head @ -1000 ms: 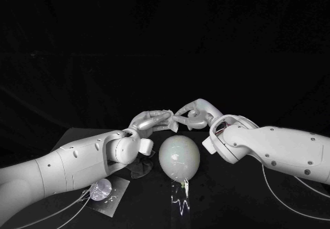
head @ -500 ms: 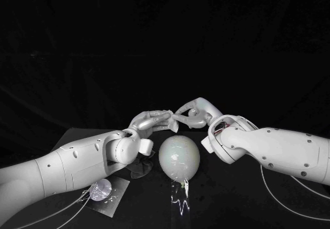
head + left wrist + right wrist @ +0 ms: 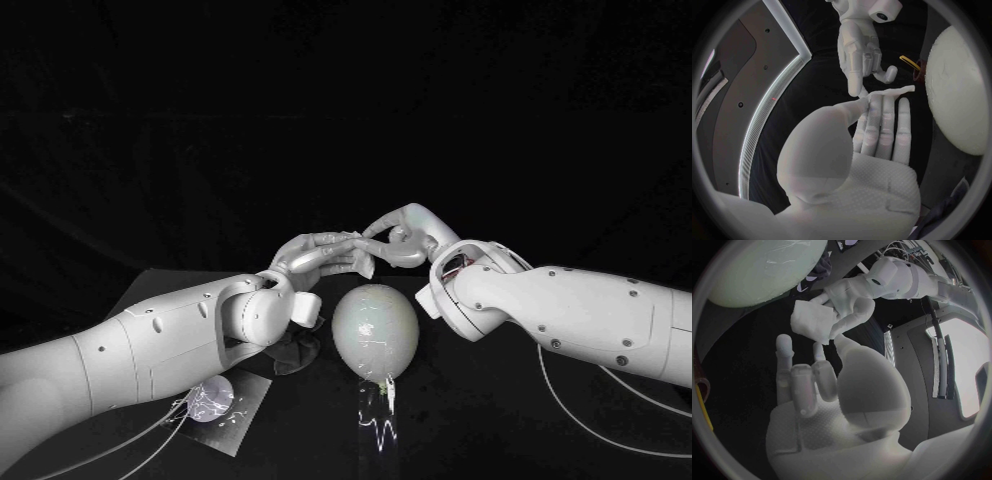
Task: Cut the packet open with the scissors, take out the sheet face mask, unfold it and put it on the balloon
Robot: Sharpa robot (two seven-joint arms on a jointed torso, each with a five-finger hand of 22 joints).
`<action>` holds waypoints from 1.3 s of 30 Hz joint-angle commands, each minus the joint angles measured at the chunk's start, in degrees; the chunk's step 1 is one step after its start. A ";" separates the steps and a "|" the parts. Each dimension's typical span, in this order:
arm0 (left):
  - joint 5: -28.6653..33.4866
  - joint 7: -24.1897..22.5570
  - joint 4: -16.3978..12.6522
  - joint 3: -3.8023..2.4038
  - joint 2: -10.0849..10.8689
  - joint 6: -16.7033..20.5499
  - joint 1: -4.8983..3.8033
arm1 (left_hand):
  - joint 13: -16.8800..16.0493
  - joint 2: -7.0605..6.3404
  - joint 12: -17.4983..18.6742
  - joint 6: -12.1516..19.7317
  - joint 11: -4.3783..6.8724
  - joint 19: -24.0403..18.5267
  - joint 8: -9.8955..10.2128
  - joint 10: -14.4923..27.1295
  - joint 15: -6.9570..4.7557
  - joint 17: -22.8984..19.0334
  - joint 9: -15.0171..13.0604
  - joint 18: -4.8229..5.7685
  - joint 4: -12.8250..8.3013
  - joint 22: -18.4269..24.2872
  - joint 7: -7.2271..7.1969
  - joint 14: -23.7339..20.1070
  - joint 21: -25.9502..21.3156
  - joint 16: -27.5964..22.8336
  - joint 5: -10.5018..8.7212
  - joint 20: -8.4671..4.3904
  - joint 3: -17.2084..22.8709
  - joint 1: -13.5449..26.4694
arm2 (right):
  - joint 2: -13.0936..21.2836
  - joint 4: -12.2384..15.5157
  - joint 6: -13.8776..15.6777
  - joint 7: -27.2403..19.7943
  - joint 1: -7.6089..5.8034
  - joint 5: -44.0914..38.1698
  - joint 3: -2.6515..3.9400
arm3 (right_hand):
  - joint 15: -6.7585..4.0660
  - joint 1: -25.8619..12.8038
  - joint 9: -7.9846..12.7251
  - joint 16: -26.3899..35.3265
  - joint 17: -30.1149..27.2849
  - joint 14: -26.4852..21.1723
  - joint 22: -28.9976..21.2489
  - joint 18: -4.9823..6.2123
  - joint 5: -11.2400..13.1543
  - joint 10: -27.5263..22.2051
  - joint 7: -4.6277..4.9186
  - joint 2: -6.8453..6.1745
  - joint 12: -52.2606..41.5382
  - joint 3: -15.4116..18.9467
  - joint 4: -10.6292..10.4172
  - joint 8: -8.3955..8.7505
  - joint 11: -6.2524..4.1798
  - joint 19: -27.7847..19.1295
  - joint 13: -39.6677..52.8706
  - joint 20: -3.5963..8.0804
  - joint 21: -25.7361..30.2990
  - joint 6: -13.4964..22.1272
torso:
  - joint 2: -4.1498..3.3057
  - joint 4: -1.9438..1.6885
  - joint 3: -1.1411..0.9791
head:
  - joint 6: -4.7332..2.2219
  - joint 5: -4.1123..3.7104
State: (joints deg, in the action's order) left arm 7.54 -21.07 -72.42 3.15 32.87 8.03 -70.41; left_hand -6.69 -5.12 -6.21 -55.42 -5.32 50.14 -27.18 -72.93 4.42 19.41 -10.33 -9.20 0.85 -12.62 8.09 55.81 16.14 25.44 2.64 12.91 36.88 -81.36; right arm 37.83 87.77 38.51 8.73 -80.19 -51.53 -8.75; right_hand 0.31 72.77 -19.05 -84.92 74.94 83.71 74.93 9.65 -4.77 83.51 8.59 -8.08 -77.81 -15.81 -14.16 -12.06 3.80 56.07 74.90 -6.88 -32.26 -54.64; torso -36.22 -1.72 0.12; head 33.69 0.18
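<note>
I'm holding the folded sheet mask (image 3: 812,320) in my L hand (image 3: 320,255), pinching it btwn thumb & fingers, just above and behind the balloon (image 3: 376,330). My R hand (image 3: 408,238) is meeting it w/ fingers curled at the sheet mask's free edge; can't tell whether it's actually gripping. The sheet mask is looking thin & limp, prob wet & slippery, so I'm expecting it to cling to itself and tear easily. I'm judging it best to take one outer layer at a corner and peel gently. The balloon is light, apt to roll if bumped.
</note>
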 commanded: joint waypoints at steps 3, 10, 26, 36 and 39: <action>-0.63 -0.51 -0.24 -0.09 -0.06 -0.34 -0.08 | -0.16 -0.02 -0.32 -0.39 0.12 -0.60 0.24 -0.56 -0.03 0.02 -10.44 0.40 -0.37 -0.28 0.07 0.52 0.50 -0.10 0.27 -0.06 0.17 0.68 | -0.48 -1.17 -1.85 -0.69 0.07 1.49 0.03 | 0.43 0.18 0.05 -0.35 3.13 0.05 0.90 0.66 0.38 -0.07 -0.01 -0.36 0.20 0.43 -0.03 0.16 0.20 0.06 3.90 -0.27 0.07 0.19 | 0.01 -0.02 0.01 | 0.00 0.05; -0.69 -0.56 -0.30 -0.09 -0.06 -0.40 -0.08 | -0.26 -0.01 -0.35 -0.41 0.14 -0.76 0.27 -0.58 -0.04 0.02 -10.61 0.43 -0.52 -0.54 0.06 0.54 0.79 -0.10 0.27 -0.11 0.27 0.84 | -0.76 -1.56 -2.78 -0.56 0.22 1.97 0.03 | 0.29 1.85 -0.06 -0.93 4.31 0.68 0.96 0.76 0.67 0.47 -0.35 0.94 -0.85 0.15 0.07 -0.51 -0.06 0.11 4.71 -0.28 0.05 -1.26 | 0.00 0.04 0.00 | 0.15 0.10; -0.77 -0.38 -0.38 -0.09 -0.23 -0.16 -0.08 | -0.51 0.09 -0.37 -0.39 0.12 -1.34 0.45 -0.50 -0.03 0.01 -11.13 0.54 -0.96 -1.33 0.08 0.52 1.63 -0.14 0.26 -0.22 0.61 1.28 | -0.99 -1.37 -2.72 -2.40 0.48 3.19 0.03 | -1.40 8.23 -0.58 -2.29 7.40 2.48 1.57 0.56 1.73 2.75 -2.57 5.33 -4.64 -6.11 4.47 -2.66 -2.06 1.82 8.04 1.12 -2.14 -5.53 | 0.00 0.07 -0.02 | 0.37 0.14; -0.79 -0.23 -0.36 -0.09 -0.15 0.01 -0.08 | -0.51 0.09 -0.37 -0.39 0.12 -1.34 0.45 -0.50 -0.03 0.01 -11.13 0.54 -0.96 -1.33 0.08 0.52 1.63 -0.14 0.26 -0.22 0.61 1.28 | -0.86 -1.51 -2.41 -2.66 0.53 4.18 0.03 | -1.80 8.08 -1.21 -2.78 8.63 3.16 1.89 0.33 1.86 3.49 -2.99 6.06 -5.90 -9.81 6.48 -3.76 -2.45 2.67 9.25 1.59 -3.65 -6.21 | 0.02 -0.04 -0.01 | 0.36 0.07; -0.80 -0.20 -0.39 -0.09 -0.15 0.01 -0.08 | -0.63 0.12 -0.38 -0.38 0.11 -1.62 0.52 -0.48 -0.02 0.01 -11.37 0.60 -1.14 -1.69 0.10 0.52 2.01 -0.15 0.26 -0.26 0.74 1.47 | -0.85 -1.51 -2.22 -2.59 0.54 4.24 0.03 | -1.92 8.11 -1.48 -2.93 9.00 3.36 1.97 0.28 1.94 3.65 -3.08 6.06 -6.17 -10.78 7.20 -4.21 -2.56 2.87 9.51 1.71 -4.08 -6.45 | 0.02 -0.01 0.01 | 0.42 0.10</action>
State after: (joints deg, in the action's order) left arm 7.00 -20.76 -72.53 3.19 32.90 8.49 -70.36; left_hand -7.18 -5.37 -6.39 -55.43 -5.14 49.01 -26.59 -73.12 4.43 19.41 -12.43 -9.18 0.15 -14.12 8.31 55.80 17.89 25.44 2.61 12.57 37.56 -80.25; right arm 37.07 86.14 36.87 7.04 -79.74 -47.46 -8.69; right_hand -1.14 80.78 -20.12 -87.49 74.91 83.93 74.90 10.12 -2.84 83.93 5.48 -2.50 -83.75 -26.26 -6.98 -15.96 1.73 58.54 74.87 -5.24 -36.25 -60.62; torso -36.21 -1.71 0.09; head 34.06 0.26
